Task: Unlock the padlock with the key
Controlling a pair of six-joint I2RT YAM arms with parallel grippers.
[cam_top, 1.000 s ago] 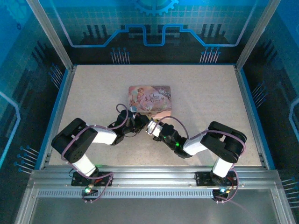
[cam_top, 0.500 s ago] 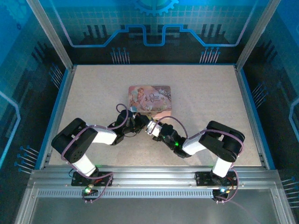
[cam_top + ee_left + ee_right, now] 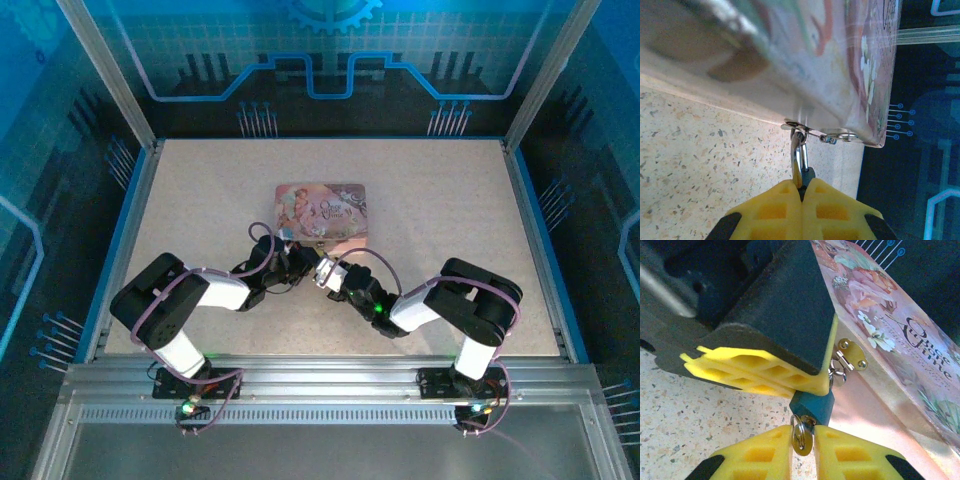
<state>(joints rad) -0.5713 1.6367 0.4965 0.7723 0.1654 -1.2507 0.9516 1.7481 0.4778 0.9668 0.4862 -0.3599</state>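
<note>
**Turn the key slowly**

We see the padlock [image 3: 812, 405] hanging from the little metal clasp [image 3: 852, 354] on the near side of the pink box [image 3: 322, 210], in the middle of the counter [image 3: 430, 180]. The left claw [image 3: 802, 186] is pinched tight on the padlock's dark body. The padlock's shiny loop [image 3: 799, 150] sticks out toward the box and goes through the clasp. The right claw [image 3: 802, 434] is closing on the key [image 3: 800, 439], which touches the end of the padlock away from the loop. We think the key is in the keyhole or just at it, but we cannot tell how deep.

To do this step well, we think the right claw should push the key straight in, all the way, and then twist it slowly. The left claw should grip the padlock firmly so it does not spin with the key. Both things are tiny, so a hard twist could bend the key or make it slip out. We should not tug on the box.
</note>
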